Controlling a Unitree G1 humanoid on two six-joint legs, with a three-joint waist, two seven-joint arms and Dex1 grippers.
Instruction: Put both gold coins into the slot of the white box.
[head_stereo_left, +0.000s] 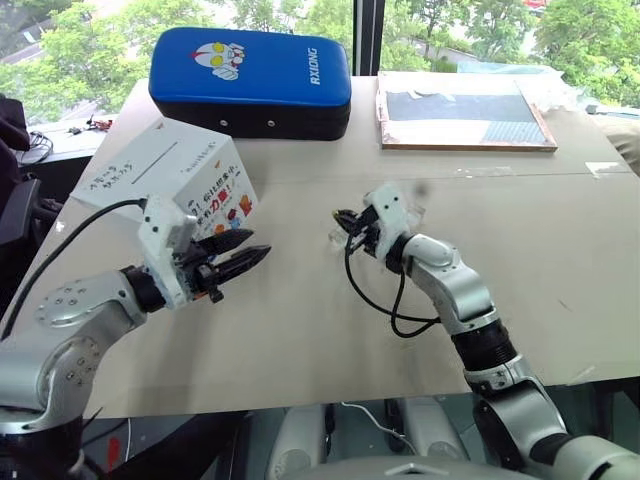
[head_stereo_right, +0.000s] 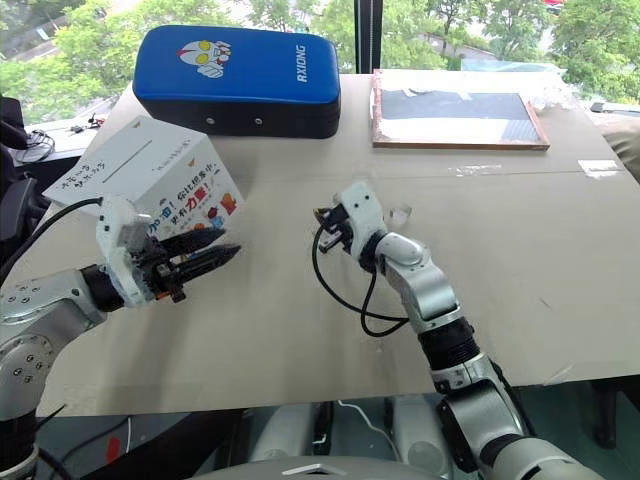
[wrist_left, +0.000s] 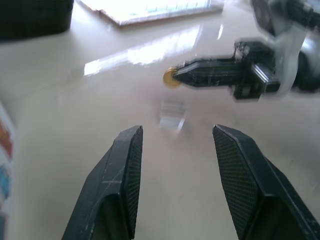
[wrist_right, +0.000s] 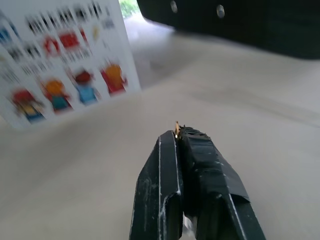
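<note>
gold coins, item one: a coin (wrist_left: 171, 77) sits nipped at the very tip of our right gripper (wrist_right: 179, 134), jaws pressed together on it, its edge showing as a thin gold sliver in the right wrist view. we judge it lifted clear of the table (head_stereo_left: 300, 330) and not yet carried to the box. item two: we cannot find the second coin anywhere, so whether it is already in the box or still waiting we cannot tell. left gripper (head_stereo_left: 240, 257): jaws apart, nothing between them, hanging just in front of the white box (head_stereo_left: 165, 170). small clear plastic cube (wrist_left: 172, 113): on the table between the two grippers, untouched. white box: tilted, the slot (head_stereo_left: 157, 168) on its upper face, open and unobstructed. farther back, blue cushion (head_stereo_left: 250, 80) and a framed board (head_stereo_left: 465, 115). remaining, by our reckoning: bring the held coin over the slot and drop it in.
</note>
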